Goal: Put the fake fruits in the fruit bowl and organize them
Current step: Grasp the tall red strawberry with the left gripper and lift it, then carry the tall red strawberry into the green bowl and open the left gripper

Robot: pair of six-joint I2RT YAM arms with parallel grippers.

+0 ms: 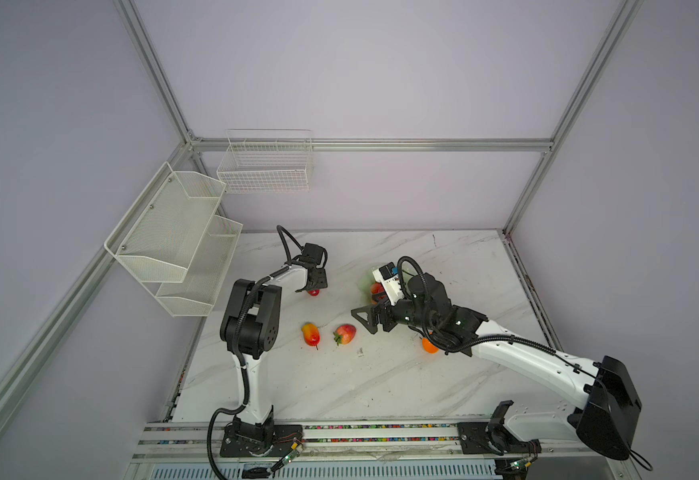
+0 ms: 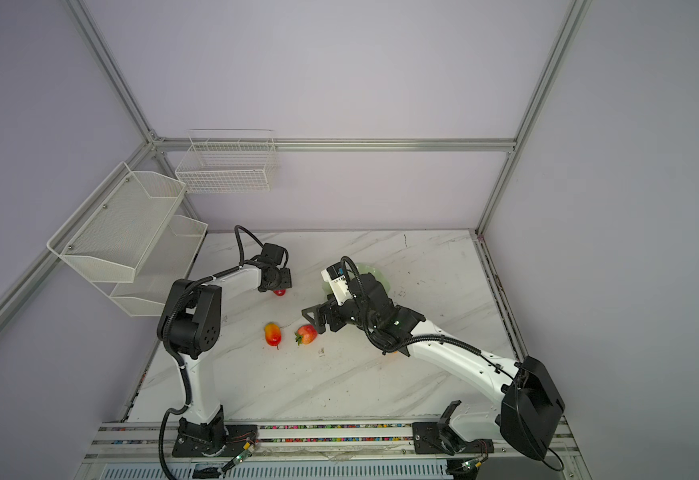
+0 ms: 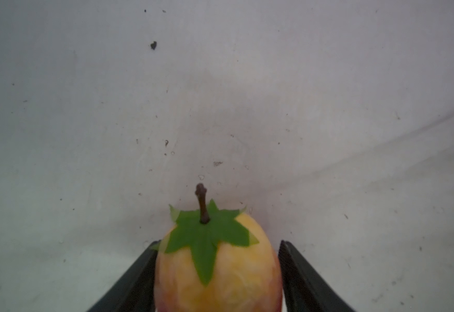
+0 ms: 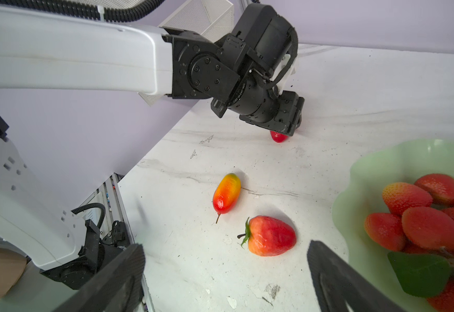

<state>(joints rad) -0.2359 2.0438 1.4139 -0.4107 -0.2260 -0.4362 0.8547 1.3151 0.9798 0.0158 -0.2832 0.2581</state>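
Left wrist view, left jaws flank cut-off strawberry, grip unclear, right jaws open

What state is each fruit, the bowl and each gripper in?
left gripper: fingers closing around the far strawberry.
far strawberry: between the left fingers, on the table.
right gripper: open, empty.
near strawberry: on its side on the table.
oblong fruit: lying on the table.
orange: on the table, partly under the right arm.
red fruit cluster: in the fruit bowl.
fruit bowl: upright, partly filled.

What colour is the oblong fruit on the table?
Oblong fruit: red at the stem end, yellow at the other. Clearest in the right wrist view.
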